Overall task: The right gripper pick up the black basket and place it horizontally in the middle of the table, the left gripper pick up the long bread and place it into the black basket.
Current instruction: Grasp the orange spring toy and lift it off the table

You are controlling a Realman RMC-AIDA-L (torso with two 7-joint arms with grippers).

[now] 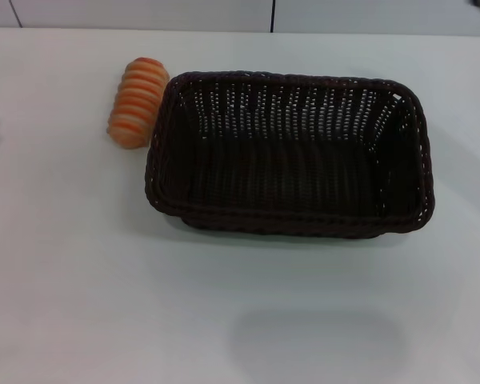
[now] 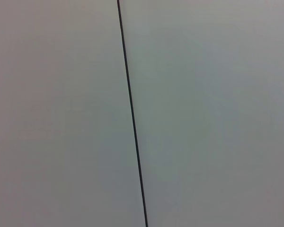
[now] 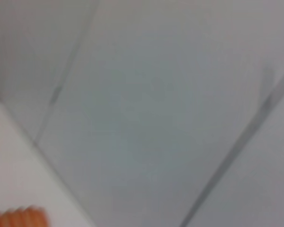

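Bread and basket sit side by side on the table (image 1: 64, 272): the long bread (image 1: 134, 102) lies just beside the far left corner of the black basket (image 1: 292, 156), its long axis running roughly front to back, while the basket's runs left to right. Neither hand shows in any view (so open or closed, I cannot tell). Bare table lies left of the basket, the side for the left hand.
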